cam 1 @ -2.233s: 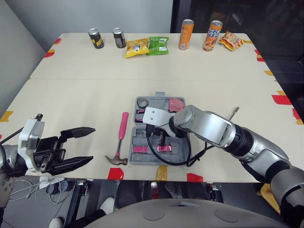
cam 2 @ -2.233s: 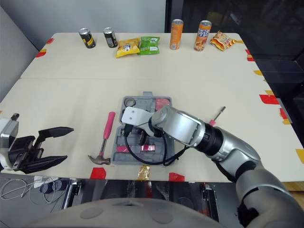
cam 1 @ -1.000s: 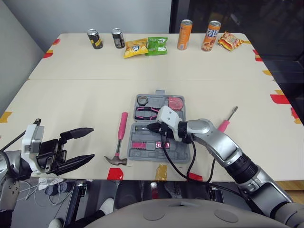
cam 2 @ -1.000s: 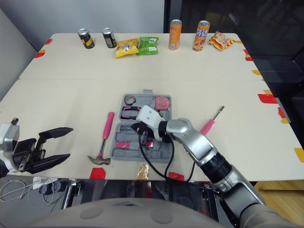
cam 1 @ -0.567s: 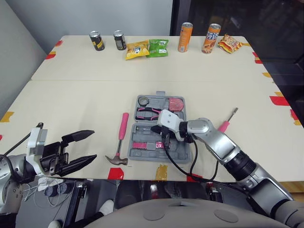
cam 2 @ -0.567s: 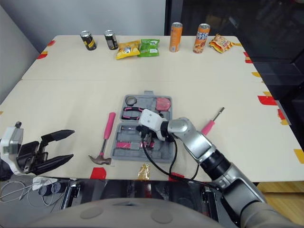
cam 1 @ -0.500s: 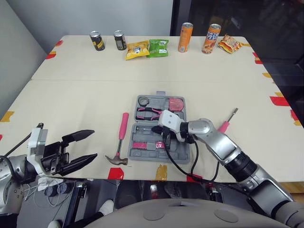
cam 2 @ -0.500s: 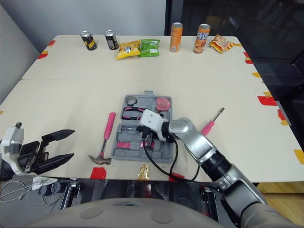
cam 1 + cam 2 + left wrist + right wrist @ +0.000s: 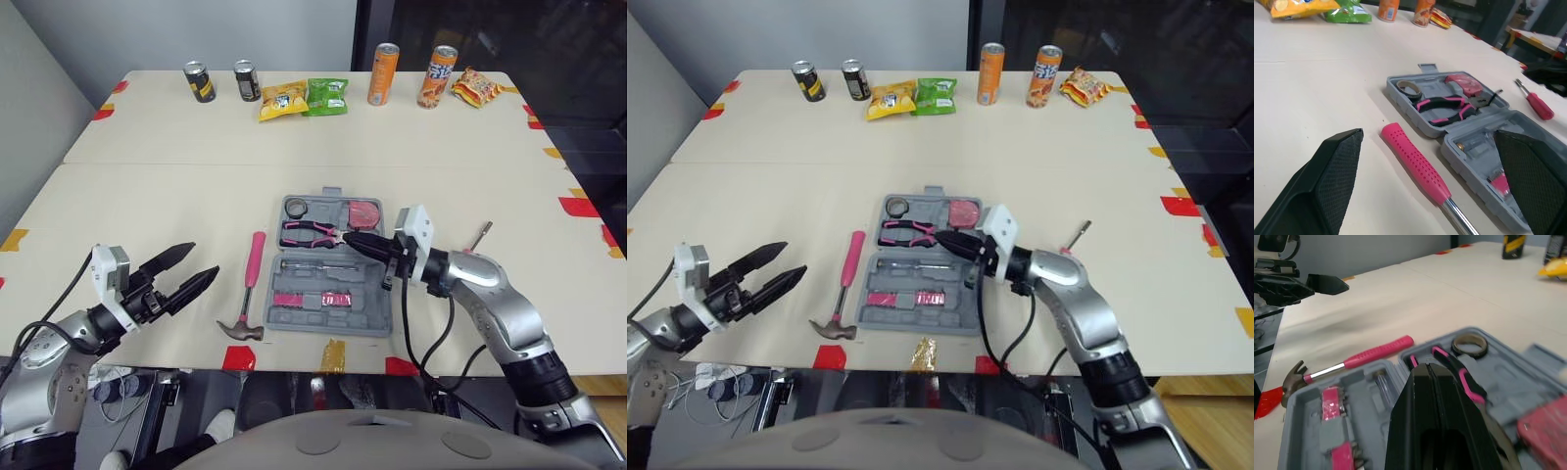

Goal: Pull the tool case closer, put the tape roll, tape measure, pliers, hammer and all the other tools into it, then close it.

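Since 0.5 s ago the right arm has moved from over the case's near half to over its far half, and the left arm has come forward toward the hammer. Nearest, red tape marks (image 9: 238, 358) sit on the table (image 9: 157, 196) edge. Left gripper (image 9: 194, 266) hovers low just left of the hammer (image 9: 253, 269), fingers spread wide, empty, lined up on the pink handle, likely set for the next pick. Hammer lies on the table just beside the case (image 9: 370, 318), touching nothing, head toward the robot, handle pointing away, so a side-on grab on the handle looks open. Case is open flat near the front edge: near half holds small pink-labelled pieces, far half holds 3 tools, the tape roll (image 9: 296, 209), pliers (image 9: 306, 232) and tape measure (image 9: 363, 212), each seated in its own recess. Right gripper (image 9: 351, 238) hangs over the far half by the pliers' nose, fingers (image 9: 1440, 421) pressed together, holding nothing; probably done seating the pliers. A screwdriver (image 9: 462, 257) lies right of the case, partly behind the right forearm, also not packed. Risk: the right arm's cable loops over the case's right edge and could foul closing. At the far edge, well apart, stand 4 cans (image 9: 199, 80) and 3 snack bags (image 9: 305, 96), no obstruction.
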Controlling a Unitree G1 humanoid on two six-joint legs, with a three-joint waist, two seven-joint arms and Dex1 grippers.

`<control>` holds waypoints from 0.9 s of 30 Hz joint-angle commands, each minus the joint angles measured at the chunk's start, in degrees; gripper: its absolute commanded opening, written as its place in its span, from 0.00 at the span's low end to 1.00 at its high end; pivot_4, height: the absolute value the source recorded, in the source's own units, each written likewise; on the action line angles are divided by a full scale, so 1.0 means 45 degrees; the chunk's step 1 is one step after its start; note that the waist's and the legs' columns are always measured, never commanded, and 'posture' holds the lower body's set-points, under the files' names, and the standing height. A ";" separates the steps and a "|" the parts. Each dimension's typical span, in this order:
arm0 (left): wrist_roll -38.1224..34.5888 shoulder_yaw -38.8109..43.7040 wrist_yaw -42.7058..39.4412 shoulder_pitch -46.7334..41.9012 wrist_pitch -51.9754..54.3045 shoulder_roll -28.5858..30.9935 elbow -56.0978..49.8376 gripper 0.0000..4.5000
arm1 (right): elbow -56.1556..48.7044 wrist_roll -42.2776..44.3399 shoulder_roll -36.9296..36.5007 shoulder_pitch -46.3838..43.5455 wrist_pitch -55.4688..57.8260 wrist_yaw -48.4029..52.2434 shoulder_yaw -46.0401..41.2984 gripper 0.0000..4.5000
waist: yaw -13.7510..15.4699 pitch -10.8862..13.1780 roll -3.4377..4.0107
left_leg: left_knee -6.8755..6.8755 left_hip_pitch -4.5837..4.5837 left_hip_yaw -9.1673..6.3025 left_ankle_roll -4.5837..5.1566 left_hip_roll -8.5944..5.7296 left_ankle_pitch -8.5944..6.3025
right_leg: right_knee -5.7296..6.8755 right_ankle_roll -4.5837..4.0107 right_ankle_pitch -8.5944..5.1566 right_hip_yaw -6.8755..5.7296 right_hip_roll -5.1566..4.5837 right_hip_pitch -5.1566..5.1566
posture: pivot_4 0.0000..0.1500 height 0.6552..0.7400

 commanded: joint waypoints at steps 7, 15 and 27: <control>0.0813 -0.0690 0.0804 -0.0781 -0.0457 -0.0077 -0.0250 1.00 | -0.0743 0.0852 -0.0643 0.0630 -0.0538 0.0506 -0.1404 0.00 | -0.0019 0.0000 0.0000 | 0.0000 -0.0004 -0.0003 0.0008 0.0000 0.0004 | -0.0005 0.0001 -0.0001 -0.0002 0.0001 0.0000 | 1.00 1.00; 0.0410 -0.0405 -0.1152 0.0116 -0.0718 0.0698 0.0334 1.00 | -0.0450 0.1103 -0.2034 0.2196 -0.1496 0.2054 -0.2638 0.19 | 0.0003 0.0003 0.0003 | -0.0012 -0.0008 -0.0006 0.0013 0.0000 0.0004 | -0.0022 0.0002 -0.0003 -0.0007 0.0001 0.0000 | 1.00 1.00; 0.0385 0.0791 -0.2566 0.1570 -0.1469 0.1124 0.2157 1.00 | 0.0255 0.1982 -0.2987 0.7806 -0.3050 0.3482 -0.7329 1.00 | 0.0091 0.0019 0.0001 | -0.0073 0.0000 -0.0005 -0.0008 -0.0003 -0.0040 | -0.0144 0.0026 -0.0006 -0.0017 -0.0001 0.0031 | 1.00 1.00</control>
